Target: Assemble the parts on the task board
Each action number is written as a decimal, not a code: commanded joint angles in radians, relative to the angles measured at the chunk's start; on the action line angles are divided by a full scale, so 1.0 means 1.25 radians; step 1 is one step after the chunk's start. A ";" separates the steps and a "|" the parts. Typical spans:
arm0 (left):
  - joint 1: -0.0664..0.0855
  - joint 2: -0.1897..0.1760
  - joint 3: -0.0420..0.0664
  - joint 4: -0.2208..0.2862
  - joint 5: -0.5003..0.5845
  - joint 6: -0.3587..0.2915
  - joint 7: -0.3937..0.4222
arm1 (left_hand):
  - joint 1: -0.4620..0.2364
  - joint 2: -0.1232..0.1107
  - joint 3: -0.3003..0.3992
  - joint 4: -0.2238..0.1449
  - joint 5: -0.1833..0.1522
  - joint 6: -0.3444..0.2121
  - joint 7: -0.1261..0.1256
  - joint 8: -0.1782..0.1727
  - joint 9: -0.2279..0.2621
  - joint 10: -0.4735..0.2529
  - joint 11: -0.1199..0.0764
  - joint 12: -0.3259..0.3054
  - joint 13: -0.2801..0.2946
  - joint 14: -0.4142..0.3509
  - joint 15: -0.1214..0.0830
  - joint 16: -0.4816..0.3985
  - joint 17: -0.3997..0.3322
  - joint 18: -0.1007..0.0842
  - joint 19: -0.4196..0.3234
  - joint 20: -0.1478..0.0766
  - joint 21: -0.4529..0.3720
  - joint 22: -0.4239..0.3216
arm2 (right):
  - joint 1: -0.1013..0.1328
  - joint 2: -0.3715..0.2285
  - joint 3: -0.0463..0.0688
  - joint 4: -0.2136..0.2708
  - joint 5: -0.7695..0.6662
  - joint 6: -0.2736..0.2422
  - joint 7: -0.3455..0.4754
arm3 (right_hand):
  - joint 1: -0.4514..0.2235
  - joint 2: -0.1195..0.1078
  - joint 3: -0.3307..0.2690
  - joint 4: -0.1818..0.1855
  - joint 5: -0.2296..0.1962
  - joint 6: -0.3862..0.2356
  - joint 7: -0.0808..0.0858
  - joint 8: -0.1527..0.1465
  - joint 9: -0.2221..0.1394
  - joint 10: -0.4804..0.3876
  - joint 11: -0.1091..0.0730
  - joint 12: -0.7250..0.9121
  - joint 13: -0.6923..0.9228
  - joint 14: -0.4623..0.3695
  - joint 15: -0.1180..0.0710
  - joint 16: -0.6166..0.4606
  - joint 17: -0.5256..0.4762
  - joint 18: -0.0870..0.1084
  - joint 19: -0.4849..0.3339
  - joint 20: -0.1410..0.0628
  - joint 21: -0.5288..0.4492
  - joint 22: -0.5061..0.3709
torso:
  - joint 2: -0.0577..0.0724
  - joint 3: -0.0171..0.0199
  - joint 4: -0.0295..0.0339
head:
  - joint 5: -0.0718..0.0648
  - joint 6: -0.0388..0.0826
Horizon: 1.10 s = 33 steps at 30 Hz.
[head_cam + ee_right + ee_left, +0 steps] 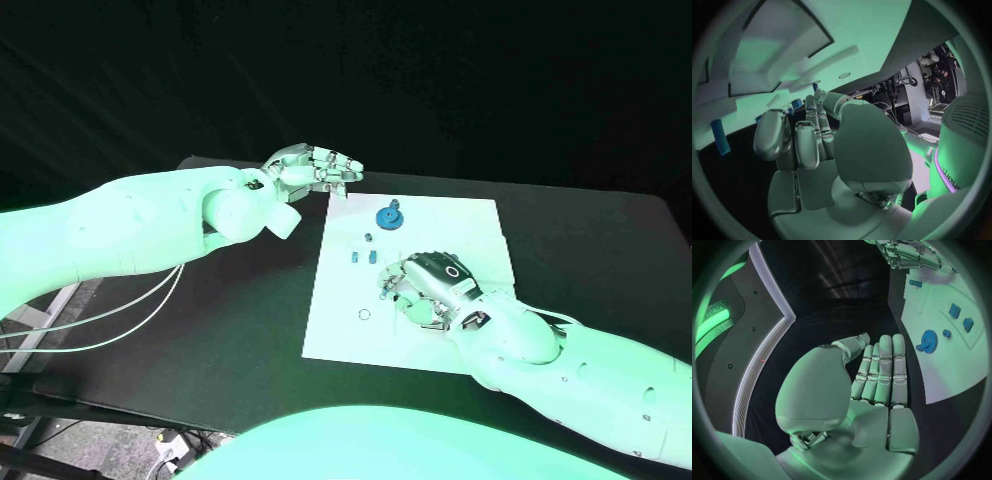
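No writing is being shown on the task board [476,225] (blue gear [389,216] upon it). Nothing is being held by the left hand [317,168], fingers straight; the right hand's [427,285] grasp cannot be told.

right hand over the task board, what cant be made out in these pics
- Head view: the right hand covers part of the task board; whether it touches or holds a part is hidden beneath it.
- Right wrist view: its own palm and fingers block what lies under them.
- Head view: the small blue parts beside the blue gear are too small to tell their fine details.
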 commanded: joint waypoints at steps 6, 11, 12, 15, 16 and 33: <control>0.000 0.001 0.001 0.000 0.001 0.004 0.000 | -0.009 0.004 -0.014 -0.002 0.018 -0.003 0.006 0.001 0.011 -0.001 0.007 -0.007 -0.009 -0.004 0.005 -0.012 -0.009 -0.014 -0.006 -0.006 -0.010 -0.007 | -0.001 0.001 0.000 0.002 -0.001 0.005 0.001 | -0.020 0.021 0.031 -0.018 0.009 0.020 0.007 0.021 0.022 0.056 -0.017 0.013 0.032 0.053 -0.002 0.001 0.015 -0.018 0.023 -0.001 0.012 0.102 | 0.000 -0.0001 0.0001 | 0.000 0.000; 0.000 0.001 0.001 -0.001 0.001 0.005 -0.002 | -0.009 0.004 -0.014 -0.002 0.018 -0.003 0.006 0.001 0.011 -0.001 0.007 -0.007 -0.009 -0.004 0.005 -0.012 -0.009 -0.014 -0.006 -0.006 -0.010 -0.007 | -0.001 0.001 0.000 0.004 -0.001 0.005 0.001 | -0.020 0.021 0.031 -0.018 0.009 0.020 0.007 0.021 0.022 0.056 -0.017 0.013 0.032 0.053 -0.002 0.001 0.015 -0.018 0.023 -0.001 0.012 0.102 | 0.000 -0.0003 0.0003 | 0.000 0.000; 0.000 0.001 0.001 -0.001 0.001 0.006 -0.002 | -0.009 0.004 -0.014 -0.002 0.018 -0.003 0.006 0.001 0.011 -0.001 0.007 -0.007 -0.009 -0.004 0.005 -0.012 -0.009 -0.014 -0.006 -0.006 -0.010 -0.007 | -0.001 0.001 0.000 0.005 -0.001 0.006 0.001 | -0.022 0.022 0.032 -0.020 0.008 0.019 0.008 0.021 0.023 0.056 -0.016 0.012 0.033 0.053 -0.002 0.001 0.016 -0.018 0.023 -0.001 0.012 0.103 | 0.000 -0.0003 0.0004 | 0.000 0.000; 0.000 0.001 0.001 -0.002 0.001 0.008 -0.004 | -0.009 0.004 -0.014 -0.002 0.018 -0.003 0.006 0.001 0.011 -0.001 0.007 -0.007 -0.009 -0.004 0.005 -0.012 -0.009 -0.014 -0.006 -0.006 -0.010 -0.007 | -0.001 0.001 -0.001 0.005 -0.001 0.006 0.001 | -0.022 0.022 0.032 -0.020 0.008 0.019 0.008 0.021 0.023 0.056 -0.016 0.012 0.033 0.053 -0.002 0.001 0.016 -0.018 0.023 -0.001 0.012 0.103 | 0.000 0.0000 0.0005 | 0.000 0.000; 0.000 0.001 0.001 -0.002 0.001 0.009 -0.005 | -0.009 0.004 -0.014 -0.002 0.018 -0.003 0.006 0.001 0.011 -0.001 0.007 -0.007 -0.009 -0.004 0.005 -0.012 -0.009 -0.014 -0.006 -0.006 -0.010 -0.007 | -0.001 0.001 -0.001 0.005 -0.001 0.006 0.001 | -0.022 0.022 0.032 -0.020 0.008 0.019 0.008 0.021 0.023 0.056 -0.016 0.012 0.033 0.053 -0.002 0.001 0.016 -0.018 0.023 -0.001 0.012 0.103 | 0.000 0.0000 0.0004 | 0.000 0.000; 0.000 0.000 0.001 -0.003 0.002 0.009 -0.006 | -0.009 0.004 -0.014 -0.002 0.018 -0.003 0.006 0.001 0.012 -0.001 0.007 -0.008 -0.009 -0.004 0.005 -0.012 -0.009 -0.014 -0.006 -0.006 -0.011 -0.008 | -0.002 0.002 -0.001 0.003 -0.002 0.014 -0.002 | -0.022 0.022 0.032 -0.020 0.008 0.019 0.008 0.021 0.023 0.056 -0.016 0.012 0.033 0.053 -0.002 0.001 0.016 -0.018 0.023 -0.001 0.012 0.103 | 0.000 -0.0003 0.0004 | 0.001 0.000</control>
